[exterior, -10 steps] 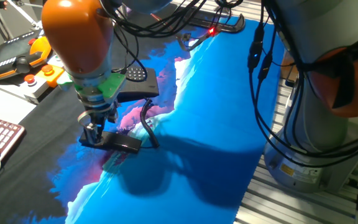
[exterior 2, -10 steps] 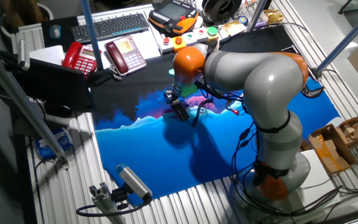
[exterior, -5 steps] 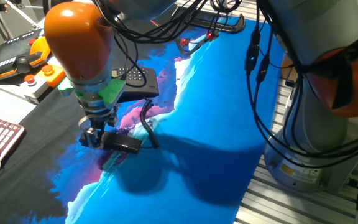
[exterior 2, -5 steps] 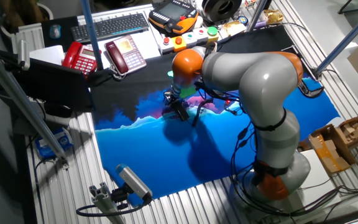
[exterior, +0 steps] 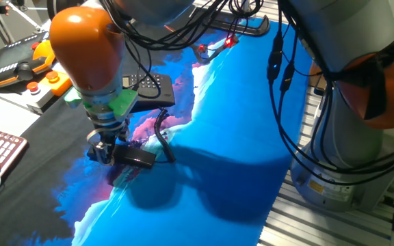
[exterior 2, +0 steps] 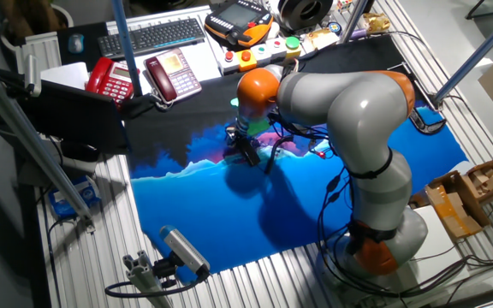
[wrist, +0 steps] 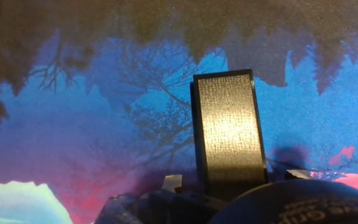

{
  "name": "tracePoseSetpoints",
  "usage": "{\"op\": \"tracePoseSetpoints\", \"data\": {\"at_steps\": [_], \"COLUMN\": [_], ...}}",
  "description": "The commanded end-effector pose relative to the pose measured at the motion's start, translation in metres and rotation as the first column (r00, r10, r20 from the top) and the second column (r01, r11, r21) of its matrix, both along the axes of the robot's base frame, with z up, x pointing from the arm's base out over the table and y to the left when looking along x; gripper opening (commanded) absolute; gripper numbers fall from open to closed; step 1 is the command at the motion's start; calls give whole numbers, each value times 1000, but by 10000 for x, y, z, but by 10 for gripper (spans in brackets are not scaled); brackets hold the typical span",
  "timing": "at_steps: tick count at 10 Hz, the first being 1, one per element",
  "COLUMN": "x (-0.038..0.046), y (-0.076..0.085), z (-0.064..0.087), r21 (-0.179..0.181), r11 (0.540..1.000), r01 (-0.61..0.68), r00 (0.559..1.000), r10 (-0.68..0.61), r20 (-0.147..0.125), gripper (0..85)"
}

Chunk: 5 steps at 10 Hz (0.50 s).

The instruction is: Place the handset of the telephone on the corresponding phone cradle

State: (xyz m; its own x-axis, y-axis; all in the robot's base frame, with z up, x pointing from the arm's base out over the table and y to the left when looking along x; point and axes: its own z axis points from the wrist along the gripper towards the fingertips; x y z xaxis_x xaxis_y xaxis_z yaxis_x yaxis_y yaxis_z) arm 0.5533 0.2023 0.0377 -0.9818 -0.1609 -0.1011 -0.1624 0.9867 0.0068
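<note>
the handset (exterior: 134,157) lies flat on the blue cloth of the table (exterior: 238,137), in front of the telephone (exterior: 149,92) and joined to it by the coiled cord (exterior: 161,133). the gripper (exterior: 103,149) is down at the handset's end farthest from the cord, with the bar at its fingers; in the hand view one finger (wrist: 229,134) stands over the cloth and the gripper's rounded body fills the lower edge, and the gripper is not yet closed on the handset, though the second finger is hidden.

the hold would sit at one end rather than the middle, so on a lift the long bar could droop or twist out of the fingers. the cord, stretched between handset and telephone, could pull tight and drag the light telephone across the cloth or tug the handset askew. the phone cradle beside the keypad is mostly hidden behind the arm, so a misaligned landing, with the handset resting across the keys, is a fair risk.

no brand, label or readable writing shows on the handset or telephone; faint lettering on the gripper in the hand view is too blurred to read.
</note>
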Motion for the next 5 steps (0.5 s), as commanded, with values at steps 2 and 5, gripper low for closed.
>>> {"op": "tracePoseSetpoints", "data": {"at_steps": [2,5], "x": [8,7], "y": [-4,5], "z": [-16,-58], "r21": [1,3], "r11": [1000,1000], "r01": [-4,-5], "r00": [1000,1000], "r10": [4,5], "r20": [1,1], "gripper": [800,770]}}
